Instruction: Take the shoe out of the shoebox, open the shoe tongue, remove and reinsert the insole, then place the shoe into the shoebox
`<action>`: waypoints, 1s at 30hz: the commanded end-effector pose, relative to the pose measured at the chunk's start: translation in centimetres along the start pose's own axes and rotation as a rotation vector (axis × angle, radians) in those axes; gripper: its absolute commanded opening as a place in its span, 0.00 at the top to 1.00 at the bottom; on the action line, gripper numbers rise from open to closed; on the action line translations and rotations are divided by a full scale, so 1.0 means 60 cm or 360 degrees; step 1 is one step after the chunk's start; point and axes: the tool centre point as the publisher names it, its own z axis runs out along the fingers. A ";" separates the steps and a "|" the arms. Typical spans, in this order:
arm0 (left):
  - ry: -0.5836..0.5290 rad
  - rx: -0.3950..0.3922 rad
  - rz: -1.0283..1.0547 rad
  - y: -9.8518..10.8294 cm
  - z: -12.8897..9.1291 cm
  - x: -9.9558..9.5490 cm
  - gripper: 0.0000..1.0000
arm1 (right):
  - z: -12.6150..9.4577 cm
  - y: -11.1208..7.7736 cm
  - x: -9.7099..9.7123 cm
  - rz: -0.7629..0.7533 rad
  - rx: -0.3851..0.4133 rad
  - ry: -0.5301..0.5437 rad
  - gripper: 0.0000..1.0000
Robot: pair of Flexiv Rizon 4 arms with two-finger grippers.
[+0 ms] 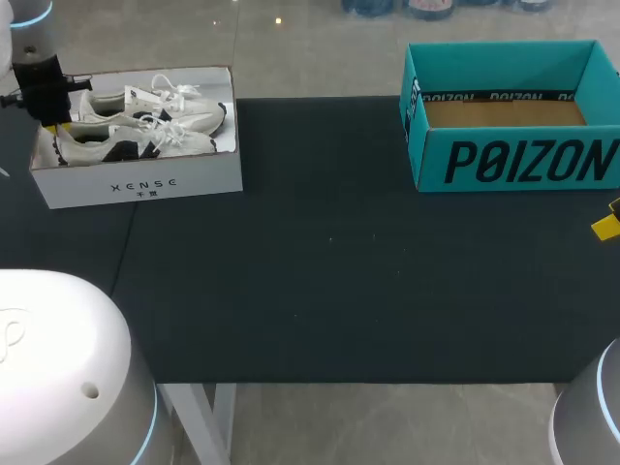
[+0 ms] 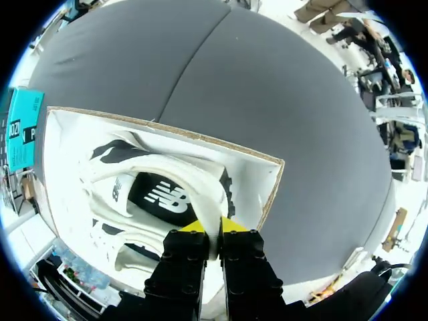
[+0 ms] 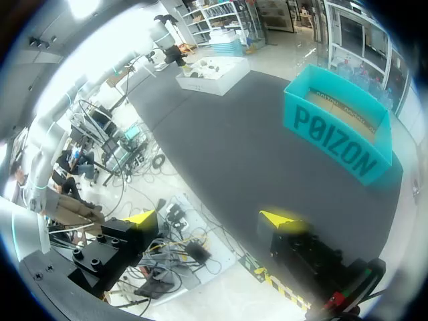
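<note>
Head view: a white shoebox (image 1: 136,179) at the far left of the dark-matted desk (image 1: 329,281), a pair of white sneakers (image 1: 145,121) lying inside. Left claw (image 1: 48,121) down at the box's left end, over the heels. Teal box (image 1: 513,160) at the far right, empty, well apart from the shoebox.

Left wrist view: narrow, pinched on the heel collar of the nearer sneaker (image 2: 167,197), with white fabric squeezed between the yellow tips, just beside the cardboard end wall (image 2: 267,194).

Right wrist view: right claw (image 3: 210,219) spread wide past the desk's edge, holding nothing. Teal box ahead, white shoebox far beyond it.

Most likely the lift-out step. Best raised straight up and slowly, heel first, to clear the end wall without dragging the second sneaker or the light box along. Worth watching the thin pinch for slip — and bringing the free claw across to support the toe.
</note>
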 end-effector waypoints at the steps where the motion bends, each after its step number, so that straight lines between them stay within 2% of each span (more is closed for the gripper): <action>1: -0.0056 -0.0099 -0.0017 -0.016 -0.062 0.006 1.00 | 0.001 0.001 -0.002 0.0001 0.0005 0.0001 0.00; 10: -0.0220 -0.0273 0.0006 -0.024 -0.191 -0.038 1.00 | 0.001 0.001 -0.002 0.0001 0.0005 0.0001 0.00; 14: -0.0278 -0.0328 0.0071 -0.048 -0.244 -0.073 1.00 | 0.001 0.001 -0.002 0.0001 0.0005 0.0001 0.00; 18: -0.0340 -0.0357 0.0139 -0.082 -0.277 -0.115 1.00 | 0.001 0.001 -0.002 0.0001 0.0005 0.0001 0.00; 23: -0.0379 -0.0350 0.0283 -0.152 -0.283 -0.191 1.00 | 0.001 0.001 -0.002 0.0001 0.0005 0.0001 0.00; 27: -0.0408 -0.0298 0.0348 -0.208 -0.268 -0.256 1.00 | 0.001 0.001 -0.002 0.0001 0.0005 0.0001 0.00; 30: -0.0424 -0.0283 0.0370 -0.241 -0.253 -0.292 1.00 | 0.001 0.001 -0.002 0.0001 0.0005 0.0001 0.00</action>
